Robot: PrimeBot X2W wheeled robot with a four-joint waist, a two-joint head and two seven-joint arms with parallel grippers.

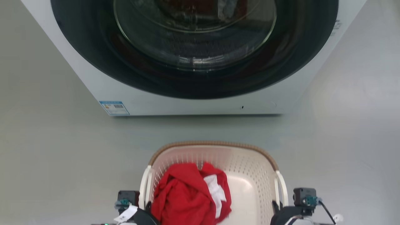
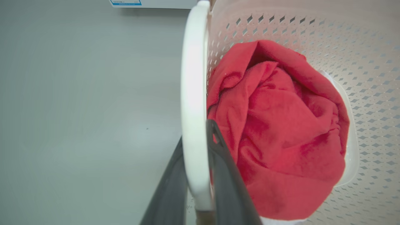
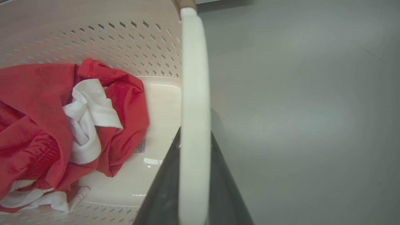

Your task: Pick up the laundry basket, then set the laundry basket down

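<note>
You are holding the laundry basket (image 1: 243,156) by both side handles. Your left gripper (image 2: 195,137) is clamping the left handle (image 2: 193,78), one dark finger on each side of it, and your right gripper (image 3: 195,131) is clamping the right handle (image 3: 193,78) the same way. The basket is sitting between the two grippers, in front of the washing machine (image 1: 193,104), and is carrying a red garment (image 1: 184,193) and a white cloth (image 1: 215,187). You cannot tell whether it is touching the grey floor (image 1: 47,156).
</note>
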